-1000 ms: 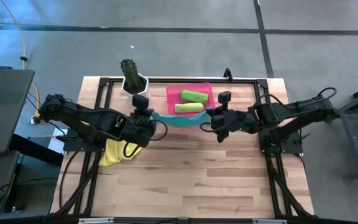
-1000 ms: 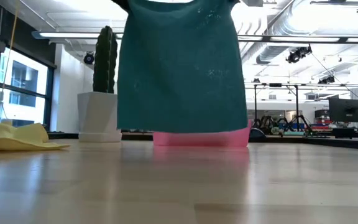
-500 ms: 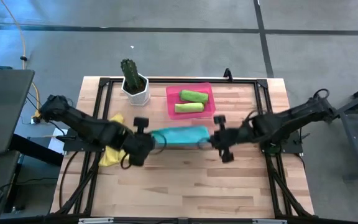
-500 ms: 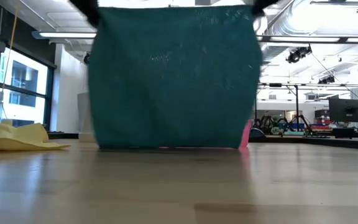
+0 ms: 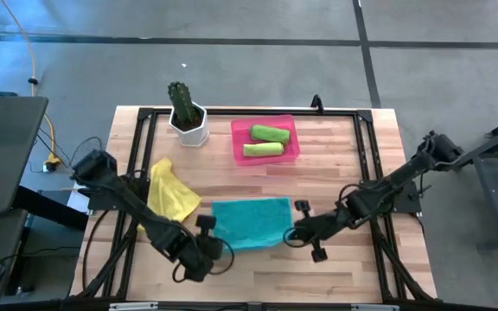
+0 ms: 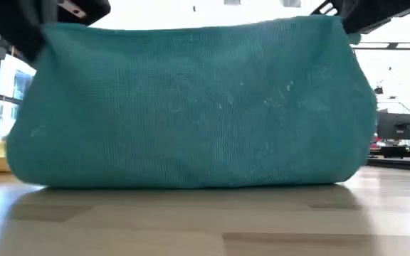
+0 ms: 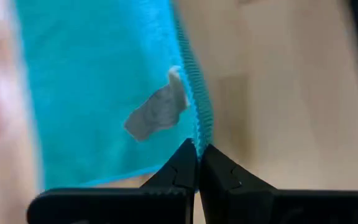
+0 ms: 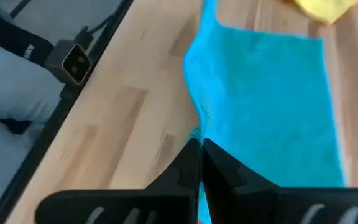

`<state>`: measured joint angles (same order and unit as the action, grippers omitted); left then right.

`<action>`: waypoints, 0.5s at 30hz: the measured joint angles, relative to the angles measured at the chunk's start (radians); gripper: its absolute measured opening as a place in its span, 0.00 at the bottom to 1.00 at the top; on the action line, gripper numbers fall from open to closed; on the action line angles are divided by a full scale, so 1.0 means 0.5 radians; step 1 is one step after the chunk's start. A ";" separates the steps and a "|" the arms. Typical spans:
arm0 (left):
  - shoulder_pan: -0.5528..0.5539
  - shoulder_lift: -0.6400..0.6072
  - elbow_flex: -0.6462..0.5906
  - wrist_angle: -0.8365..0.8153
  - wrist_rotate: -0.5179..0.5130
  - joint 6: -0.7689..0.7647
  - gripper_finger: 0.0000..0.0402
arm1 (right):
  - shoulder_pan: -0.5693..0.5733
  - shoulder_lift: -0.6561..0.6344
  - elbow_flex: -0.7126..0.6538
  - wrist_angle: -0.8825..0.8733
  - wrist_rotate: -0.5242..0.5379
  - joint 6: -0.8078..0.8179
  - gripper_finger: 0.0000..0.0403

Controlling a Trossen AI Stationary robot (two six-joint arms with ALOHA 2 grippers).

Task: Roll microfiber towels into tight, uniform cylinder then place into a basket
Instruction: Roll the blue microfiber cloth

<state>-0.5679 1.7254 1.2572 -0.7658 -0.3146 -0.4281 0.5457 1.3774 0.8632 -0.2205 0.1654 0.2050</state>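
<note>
The teal towel is spread over the middle of the table. Its far part lies on the wood and its near edge is held up; in the low view the teal towel fills the picture. My left gripper is shut at its near left corner and my right gripper is shut at its near right corner. The yellow towel lies crumpled to the left. Two rolled lime green towels lie in the pink basket at the far middle. My left gripper pinches the teal towel's hemmed edge at its near left corner between its two fingers, slanting down from the near left. The corner is lifted off the table. My right gripper pinches the towel's near right corner between its two fingers, slanting down from the right. The near edge runs almost straight between the two holds, while the far part rests on the table.
A white pot with a cactus stands at the far left beside the basket. A black frame rail runs along the table's far side. Bare wood lies near the front edge.
Both grippers have come down and toward the table's near edge, tipping downward. The teal towel, which hung clear in front of the basket, now has its lower edge laid on the wood and is spread out toward the near side.
</note>
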 joint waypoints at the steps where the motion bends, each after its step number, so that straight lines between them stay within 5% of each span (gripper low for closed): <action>1: -0.009 0.026 0.001 0.066 0.036 0.001 0.00 | 0.000 0.020 -0.005 0.017 -0.023 0.023 0.00; 15: 0.084 0.143 0.002 -0.040 0.128 -0.317 0.00 | -0.077 0.370 0.003 0.032 -0.129 0.060 0.00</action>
<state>-0.5261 1.7967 1.2579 -0.7860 -0.2504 -0.5865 0.5073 1.5625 0.8646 -0.2045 0.1007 0.2352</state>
